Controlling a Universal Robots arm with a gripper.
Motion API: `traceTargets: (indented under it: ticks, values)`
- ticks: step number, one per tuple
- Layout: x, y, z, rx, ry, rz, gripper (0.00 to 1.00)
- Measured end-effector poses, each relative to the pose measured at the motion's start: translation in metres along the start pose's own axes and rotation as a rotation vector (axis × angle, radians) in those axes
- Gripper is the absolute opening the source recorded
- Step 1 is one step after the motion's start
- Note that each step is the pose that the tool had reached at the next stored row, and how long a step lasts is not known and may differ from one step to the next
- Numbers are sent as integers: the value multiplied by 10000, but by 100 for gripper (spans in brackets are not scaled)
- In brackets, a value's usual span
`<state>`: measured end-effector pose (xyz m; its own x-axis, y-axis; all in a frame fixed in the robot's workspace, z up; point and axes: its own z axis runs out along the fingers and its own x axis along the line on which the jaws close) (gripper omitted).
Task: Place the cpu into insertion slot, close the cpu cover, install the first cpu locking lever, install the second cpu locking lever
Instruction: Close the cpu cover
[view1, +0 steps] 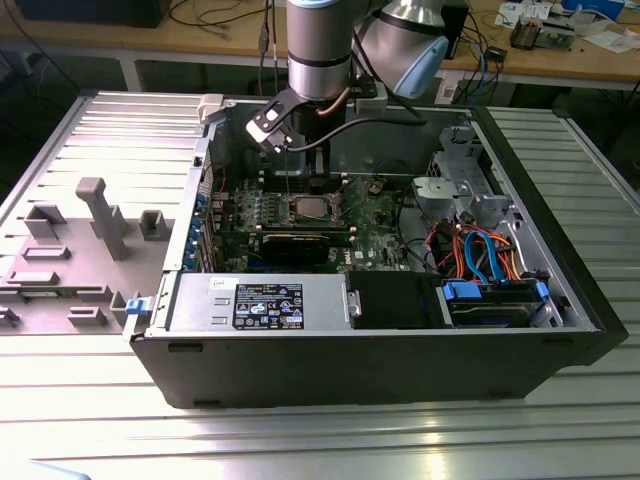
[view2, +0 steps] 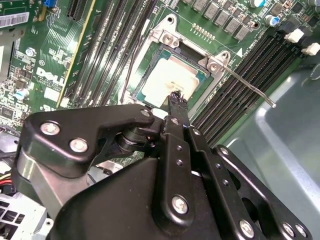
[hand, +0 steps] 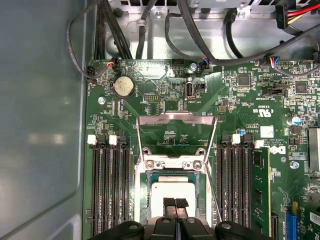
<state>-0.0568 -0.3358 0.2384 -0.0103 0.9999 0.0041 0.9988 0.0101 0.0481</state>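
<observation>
Open computer case (view1: 380, 350) on the tabletop (view1: 300, 440), with the single arm reaching down over the green motherboard (hand: 240, 115). The cpu (hand: 159, 192) lay flat in the insertion slot (hand: 141, 196), silver top upward and edges squared to the shiny rim, between the 2 banks of black memory slots (hand: 107, 190). It lay directly beneath the gripper (hand: 175, 202). Being square, the chip offered no long axis to align to. The 2 fingers (hand: 169, 204) were drawn together with barely a seam between them and nothing clamped there. In both wrist views their tips stood over the near half of the chip's metal top; whether they pressed on it or hung just above could not be judged. The cpu cover (hand: 176, 118) was swung open on its hinge, its window frame lying back on the coin-cell side of the slot, on the far side of the slot from the fingers. In the second wrist view 1 locking lever (view2: 247, 82) angled out across the memory slots, unlatched. On this showing the chip was seated, while the cover and both levers were not yet closed.
</observation>
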Motion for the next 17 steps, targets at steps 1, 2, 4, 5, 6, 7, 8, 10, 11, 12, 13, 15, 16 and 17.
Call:
traceTargets:
  ticks: [1,2,4,5,6,7,8,10,11,12,13,15,16,17]
  values:
    - [0,0,-4,0,-1,0,11]
    - [0,1,-7,-1,0,0,11]
    - [0,1,-16,0,-1,0,11]
    - [0,1,-21,0,-1,0,11]
    - [0,1,-30,0,0,0,11]
    - [0,2,-40,0,-1,0,11]
    - [0,2,-46,-1,0,0,11]
    - [0,3,-50,-1,1,0,11]
    - [0,3,-52,-1,1,0,11]
    - [0,3,-55,0,-1,0,11]
    - [0,3,-57,0,0,0,11]
    - [0,3,-62,1,-2,0,11]
    - [0,3,-65,0,-1,0,11]
    - [0,3,-66,0,0,0,11]
